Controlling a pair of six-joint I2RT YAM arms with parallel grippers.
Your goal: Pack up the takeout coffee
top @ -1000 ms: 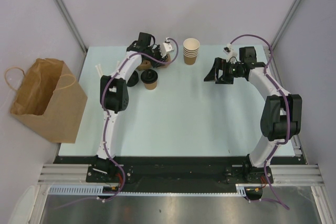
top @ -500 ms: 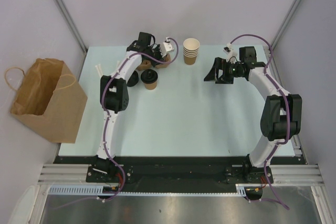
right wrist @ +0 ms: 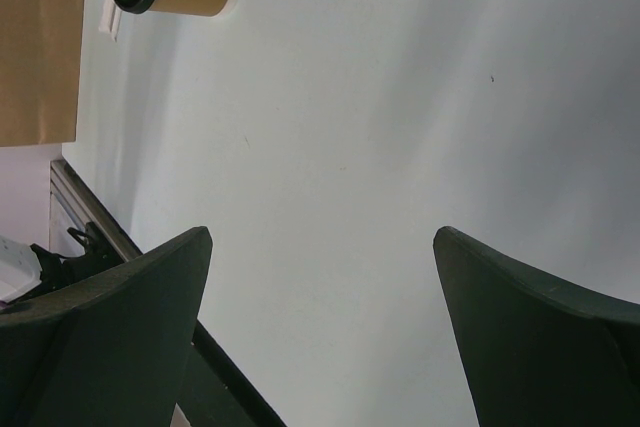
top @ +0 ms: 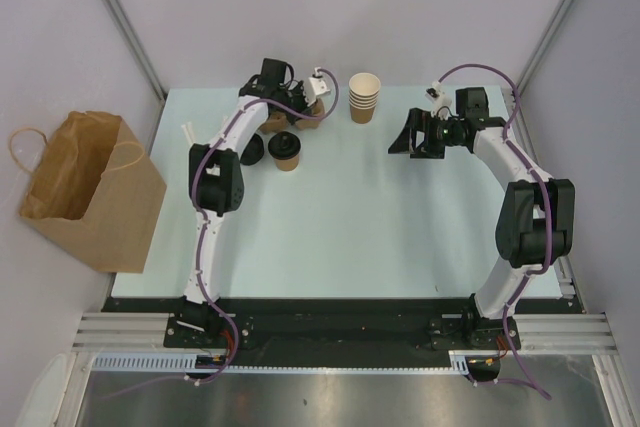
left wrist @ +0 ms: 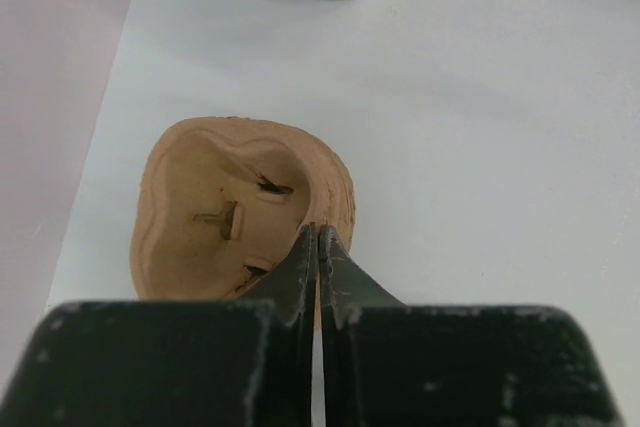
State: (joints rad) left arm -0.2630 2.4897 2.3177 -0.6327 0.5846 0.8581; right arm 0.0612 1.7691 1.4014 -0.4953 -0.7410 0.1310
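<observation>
1. One change stands out. The left gripper (left wrist: pixel 318 237) was part open a second ago and has now closed completely. Its two fingers meet on the near rim of a tan cup carrier.
2. Nothing else on the table (top: pixel 380 237) appears to have shifted in that second, and the right arm has not stirred.
3. To my eye this does not help the task. The thing gripped is a cup carrier, so it is not the drink to be packed, which is not yet in any grip or in the bag.
4. The takeout coffee (top: pixel 286 150) stands upright with its black lid on, at about 7 o'clock from the left gripper. It is near the gripper but clear of it.
5. A loose black lid (top: pixel 252 150) lies just beside the coffee, at its 9 o'clock.
6. The right gripper (top: pixel 412 137) is spread wide and holds nothing. The coffee is at its 9 o'clock, well apart.
7. The paper bag (top: pixel 85 187) stands open off the table's left edge. It is well apart from the coffee, at roughly 8 o'clock from it.
</observation>
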